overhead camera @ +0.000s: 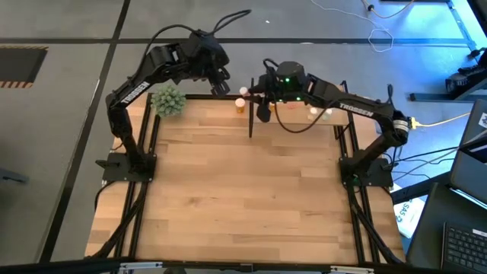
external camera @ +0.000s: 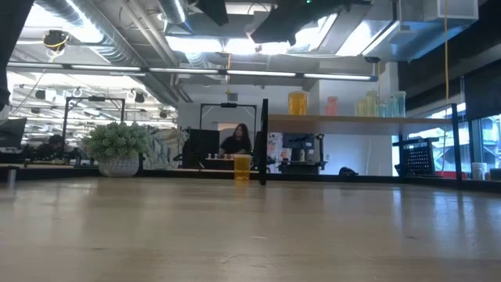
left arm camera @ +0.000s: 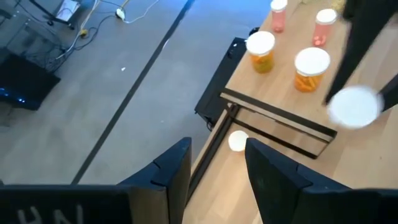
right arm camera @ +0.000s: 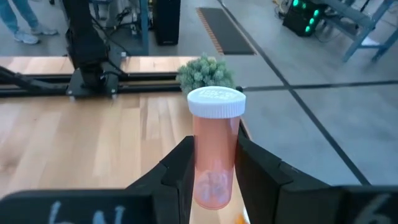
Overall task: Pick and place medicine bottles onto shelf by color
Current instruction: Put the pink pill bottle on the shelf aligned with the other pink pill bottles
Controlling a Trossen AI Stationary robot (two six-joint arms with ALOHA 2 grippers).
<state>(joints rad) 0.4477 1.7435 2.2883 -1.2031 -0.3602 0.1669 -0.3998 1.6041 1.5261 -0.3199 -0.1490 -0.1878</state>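
So the right gripper [right arm camera: 211, 168] is pinching a pink-red bottle [right arm camera: 215, 155] between its fingers, white cap clear of the fingertips, and it's up at the far edge of the tabletop [overhead camera: 243, 190] right by the left end of the shelf [external camera: 352, 119]. Looks to me like the carry step: bottle is picked and lifted, and the placing is what's left. In the right wrist view the bottle's long axis runs across the reach of the fingers, cap pointing up. Since the arm reaches out fairly level there, I'd guess the bottle is closer to standing than lying over, so the next move probably calls for carrying it over the shelf and setting it down near the other pinkish ones [left arm camera: 278, 14], not with the orange ones [left arm camera: 309, 68]. Those already on the shelf stand upright, caps up. One more orange bottle [external camera: 242, 167] sits on the tabletop just beside the shelf's black post. The left gripper [left arm camera: 217, 163] hangs above that same far edge, fingers spread apart with nothing between them, looking down at a small white-capped bottle [left arm camera: 238, 141] under the shelf frame.
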